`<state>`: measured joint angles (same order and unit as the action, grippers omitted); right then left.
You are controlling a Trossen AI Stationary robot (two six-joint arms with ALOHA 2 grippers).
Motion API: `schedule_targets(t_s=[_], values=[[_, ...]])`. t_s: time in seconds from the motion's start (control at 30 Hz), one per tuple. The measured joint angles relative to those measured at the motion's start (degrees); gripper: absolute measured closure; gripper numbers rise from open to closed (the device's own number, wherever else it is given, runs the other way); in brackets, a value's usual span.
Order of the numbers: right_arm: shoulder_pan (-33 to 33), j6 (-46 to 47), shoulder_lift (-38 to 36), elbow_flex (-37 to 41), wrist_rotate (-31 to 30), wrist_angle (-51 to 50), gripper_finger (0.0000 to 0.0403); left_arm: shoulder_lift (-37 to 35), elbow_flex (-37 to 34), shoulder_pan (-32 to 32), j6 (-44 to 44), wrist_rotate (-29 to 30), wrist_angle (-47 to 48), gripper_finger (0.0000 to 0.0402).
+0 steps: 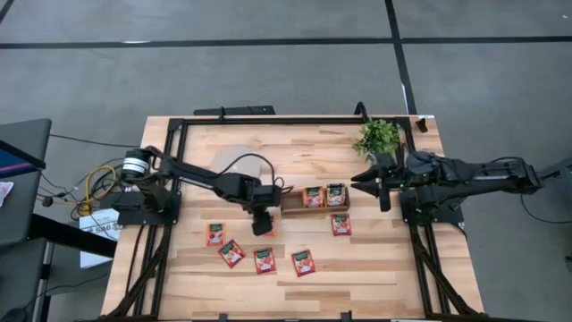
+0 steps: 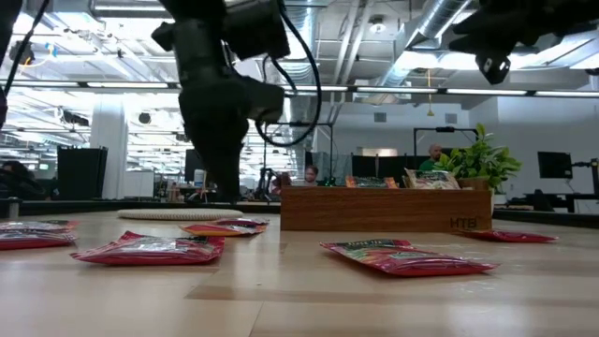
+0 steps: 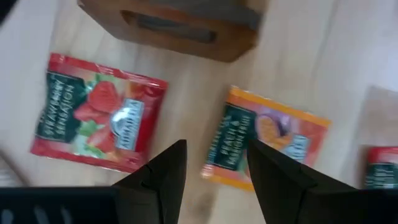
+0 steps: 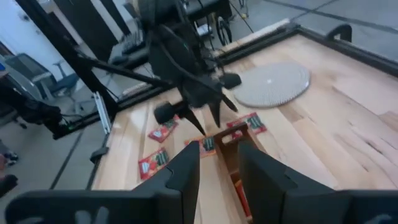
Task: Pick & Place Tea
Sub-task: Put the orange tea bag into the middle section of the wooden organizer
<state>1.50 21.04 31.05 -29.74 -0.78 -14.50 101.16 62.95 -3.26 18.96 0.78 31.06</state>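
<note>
On the wooden table (image 1: 375, 268), six loose tea sachets (image 1: 303, 263); left gripper (image 1: 262, 225) open, empty.

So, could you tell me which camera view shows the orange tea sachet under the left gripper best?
The left wrist view: the orange sachet lies flat on the wood, print readable, beyond the open left gripper. The high view hides it under the arm; the low view shows only thin edges; the right wrist view shows it tiny.

The worktop (image 1: 384, 268) is pale, smooth wood. The sachets (image 3: 99, 112) are glossy, crinkled foil. The tray (image 2: 384, 208) is brown matt wood. The pincer fingers (image 3: 165, 174) are matt black plastic.
</note>
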Motion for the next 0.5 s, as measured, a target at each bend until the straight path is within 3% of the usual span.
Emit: schedule_targets(t_s=[0.5], values=[[0.0, -0.5, -1.4, 0.1, -0.1, -0.5, 0.0302, 2.7, 0.9, 1.4, -3.0, 0.4, 1.4, 0.0241]])
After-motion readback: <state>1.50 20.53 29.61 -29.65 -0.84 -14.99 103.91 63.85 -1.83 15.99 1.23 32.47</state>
